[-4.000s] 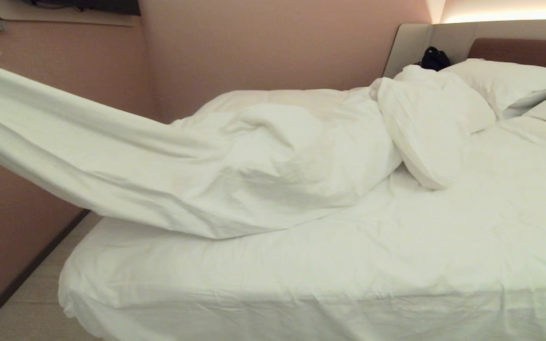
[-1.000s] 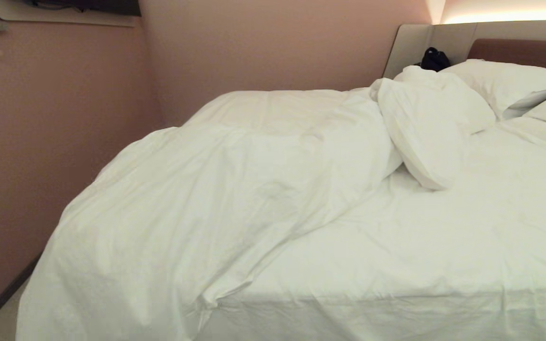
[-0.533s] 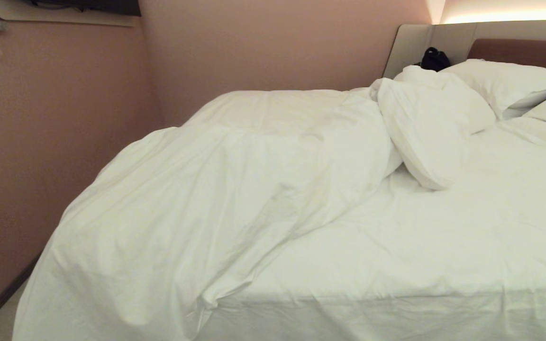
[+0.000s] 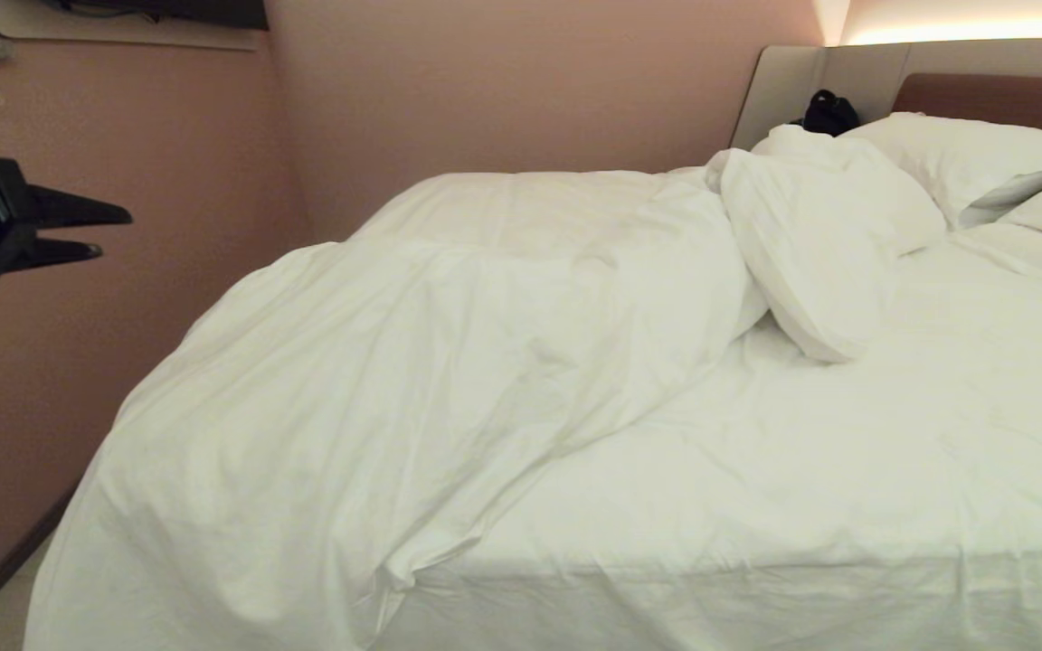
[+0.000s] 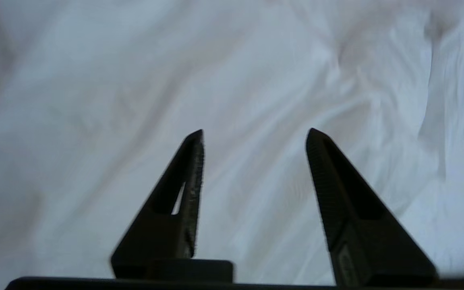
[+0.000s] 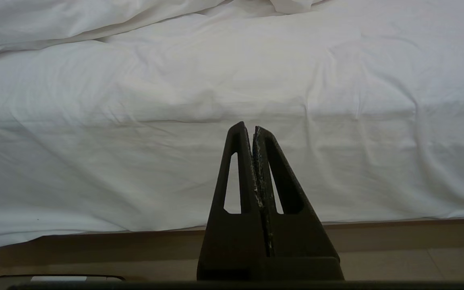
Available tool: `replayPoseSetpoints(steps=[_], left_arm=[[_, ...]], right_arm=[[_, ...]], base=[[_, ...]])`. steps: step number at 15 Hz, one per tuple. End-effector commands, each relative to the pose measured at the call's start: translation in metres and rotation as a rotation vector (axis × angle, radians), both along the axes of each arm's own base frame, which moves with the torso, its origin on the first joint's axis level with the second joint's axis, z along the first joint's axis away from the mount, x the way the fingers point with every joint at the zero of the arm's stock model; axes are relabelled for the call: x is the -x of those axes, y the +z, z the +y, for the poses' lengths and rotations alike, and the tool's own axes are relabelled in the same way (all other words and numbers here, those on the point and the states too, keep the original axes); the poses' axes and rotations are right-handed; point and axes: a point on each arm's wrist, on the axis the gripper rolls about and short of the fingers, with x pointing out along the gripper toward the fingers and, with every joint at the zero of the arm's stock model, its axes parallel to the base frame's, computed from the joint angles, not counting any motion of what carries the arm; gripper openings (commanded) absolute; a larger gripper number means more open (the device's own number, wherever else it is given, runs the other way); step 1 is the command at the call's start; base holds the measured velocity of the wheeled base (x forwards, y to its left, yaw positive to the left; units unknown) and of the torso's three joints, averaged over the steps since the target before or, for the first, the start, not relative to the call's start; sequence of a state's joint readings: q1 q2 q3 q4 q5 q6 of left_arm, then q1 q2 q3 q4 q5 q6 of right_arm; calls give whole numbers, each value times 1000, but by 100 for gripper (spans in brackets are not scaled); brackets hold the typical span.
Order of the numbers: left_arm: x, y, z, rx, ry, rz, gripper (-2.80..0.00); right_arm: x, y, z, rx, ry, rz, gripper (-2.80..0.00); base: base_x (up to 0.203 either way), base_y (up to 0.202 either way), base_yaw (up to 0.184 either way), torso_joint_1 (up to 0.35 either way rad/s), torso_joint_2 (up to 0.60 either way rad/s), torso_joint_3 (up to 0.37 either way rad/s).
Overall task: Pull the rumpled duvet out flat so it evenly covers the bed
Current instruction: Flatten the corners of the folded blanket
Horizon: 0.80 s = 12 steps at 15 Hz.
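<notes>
the left gripper (image 4: 114,231) is now showing at the left edge of the head view, where a moment ago only the pink wall (image 4: 123,163) was in sight. the duvet (image 4: 412,380) is no longer being held stretched in the air as it was 4 seconds back; it is lying draped over the left part of the bed (image 4: 756,506), spilling down its near left corner. the left gripper is hovering level beside the wall, clear of the duvet, its jaws standing partly apart and gripping nothing. the right gripper (image 6: 253,129) is hanging low before the bed's side, jaws pressed together and empty. 3 pillows (image 4: 828,244) are resting by the headboard (image 4: 991,90).
</notes>
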<state>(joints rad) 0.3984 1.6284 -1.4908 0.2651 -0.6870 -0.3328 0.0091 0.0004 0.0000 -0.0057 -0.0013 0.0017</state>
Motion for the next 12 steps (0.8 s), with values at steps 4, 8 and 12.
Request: replayPoseSetpoints(steps=[4,8,12], left_arm=[[-31,-46,-59,-43,-249,115,-280],[-43,-74,-102,-106,-350,153,-280],[-54,-86,-124,-169,-304,178,-280]], right_arm=[[0,0,0,-1,1,-1,-280],[0,0,0,0,0,-1,-280],[0,0,0,-1,0,-1,-280]], base=[[0,0,0,0,0,0],[0,0,0,0,0,0],[0,0,0,0,0,0]])
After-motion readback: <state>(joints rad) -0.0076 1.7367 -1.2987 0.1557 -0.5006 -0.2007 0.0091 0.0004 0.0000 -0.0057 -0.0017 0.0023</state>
